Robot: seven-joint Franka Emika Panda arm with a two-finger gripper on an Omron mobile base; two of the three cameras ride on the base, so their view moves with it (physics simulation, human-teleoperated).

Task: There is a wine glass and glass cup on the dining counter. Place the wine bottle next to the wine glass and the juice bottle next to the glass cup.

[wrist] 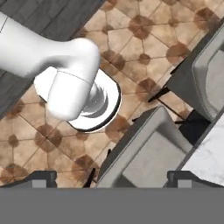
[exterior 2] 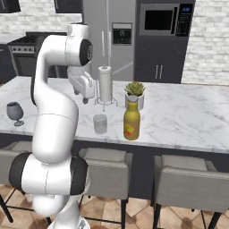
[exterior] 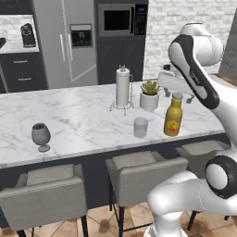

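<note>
The juice bottle [exterior: 173,116] [exterior 2: 131,120], amber with a grey cap, stands upright on the dining counter [exterior: 83,115] [exterior 2: 188,116] right beside the glass cup [exterior: 140,127] [exterior 2: 100,124]. The wine glass [exterior: 40,135] [exterior 2: 14,112] stands far to the left near the counter's front edge. The wine bottle is out of view. My gripper [exterior: 178,95] [exterior 2: 82,97] [wrist: 111,178] hangs open and empty in the air above the counter's near edge, pointing down. In the hand view it looks down on the tiled floor, the stools and a corner of the marble top [wrist: 210,162].
A paper towel holder [exterior: 122,88] [exterior 2: 105,85] and a small potted plant [exterior: 149,95] [exterior 2: 134,91] stand behind the cup and bottle. Grey stools [exterior: 143,171] [exterior 2: 105,165] [wrist: 148,153] line the counter's near side. Fridge and microwave [exterior: 118,19] stand at the back wall.
</note>
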